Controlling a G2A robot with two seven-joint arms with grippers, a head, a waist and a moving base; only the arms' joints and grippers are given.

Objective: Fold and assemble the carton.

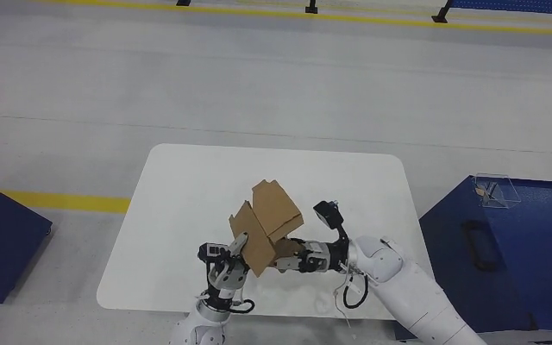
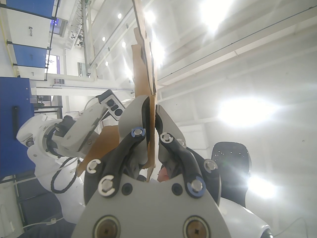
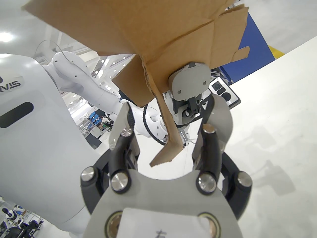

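Note:
The carton (image 1: 269,222) is a brown, partly folded cardboard blank held tilted above the near middle of the white table (image 1: 172,198). My left gripper (image 1: 235,249) is shut on the carton's lower left edge. In the left wrist view its fingers (image 2: 133,115) pinch the thin cardboard sheet (image 2: 142,58) edge-on. My right gripper (image 1: 287,255) is at the carton's lower right side. It stands open (image 3: 171,116), and a loose cardboard flap (image 3: 171,134) hangs between its fingers without being clamped. Beyond that flap is the left gripper (image 3: 189,85).
A blue cabinet (image 1: 483,250) with a clear holder on top stands right of the table. Another blue unit (image 1: 17,241) is at the left. Bare table surface lies behind and to both sides of the carton.

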